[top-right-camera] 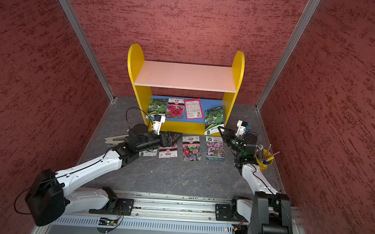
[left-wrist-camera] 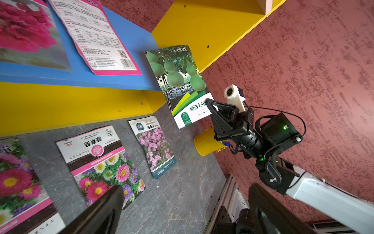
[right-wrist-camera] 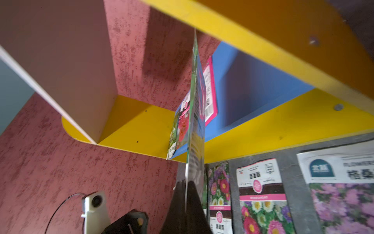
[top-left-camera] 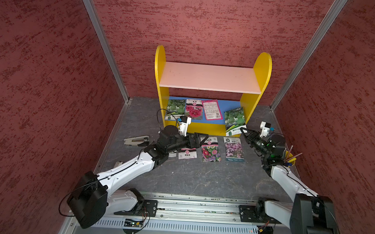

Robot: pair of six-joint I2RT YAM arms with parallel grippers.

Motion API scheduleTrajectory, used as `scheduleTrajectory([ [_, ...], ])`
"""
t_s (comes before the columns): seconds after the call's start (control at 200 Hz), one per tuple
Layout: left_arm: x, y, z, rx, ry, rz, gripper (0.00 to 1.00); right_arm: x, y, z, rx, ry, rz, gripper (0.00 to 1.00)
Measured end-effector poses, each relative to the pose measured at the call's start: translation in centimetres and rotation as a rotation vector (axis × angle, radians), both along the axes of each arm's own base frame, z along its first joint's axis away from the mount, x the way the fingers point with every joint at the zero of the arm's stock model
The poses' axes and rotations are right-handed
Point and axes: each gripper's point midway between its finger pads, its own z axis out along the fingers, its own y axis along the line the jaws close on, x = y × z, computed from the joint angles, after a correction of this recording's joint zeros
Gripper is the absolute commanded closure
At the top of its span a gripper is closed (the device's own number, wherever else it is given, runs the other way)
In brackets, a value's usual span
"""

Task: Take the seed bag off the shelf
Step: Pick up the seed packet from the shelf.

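1. Now: right hand (top-left-camera: 243, 131) is pressed together on the lower right corner of the seed bag (top-left-camera: 234, 121), the gourd-print packet. In the right wrist view the packet runs edge-on out from between the two black fingers (right-wrist-camera: 176, 206).
2. Seed bag sits right of centre in both top views, tilted, at the right end of the shelf (top-left-camera: 210, 77). Its top edge lies over the blue lower board (top-left-camera: 228, 105). Its white bottom edge juts past the yellow front rail, over the counter (top-left-camera: 190, 177).
3. Whether the bag's top edge touches the board: cannot tell.
4. Left hand (top-left-camera: 203, 141) is spread wide and holds nothing. It is well above the row of flower packets (top-left-camera: 211, 150) on the counter, left of centre.
5. Three other packets (top-left-camera: 193, 110) lie flat on the blue lower board.
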Motion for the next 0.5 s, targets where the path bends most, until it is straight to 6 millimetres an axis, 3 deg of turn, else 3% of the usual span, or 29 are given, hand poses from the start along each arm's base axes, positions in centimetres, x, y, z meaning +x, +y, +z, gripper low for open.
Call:
scheduleTrajectory([
  [0.2, 1.2, -1.4, 0.1, -0.076, 0.001, -0.004, 0.00, -3.2, 2.8, 4.4, 0.018, -0.126, 0.085, 1.00],
  [0.501, 2.4, -3.4, 0.7, -0.214, -0.001, -0.048, 0.00, -6.0, 7.6, 5.8, 0.036, -0.129, 0.233, 1.00],
])
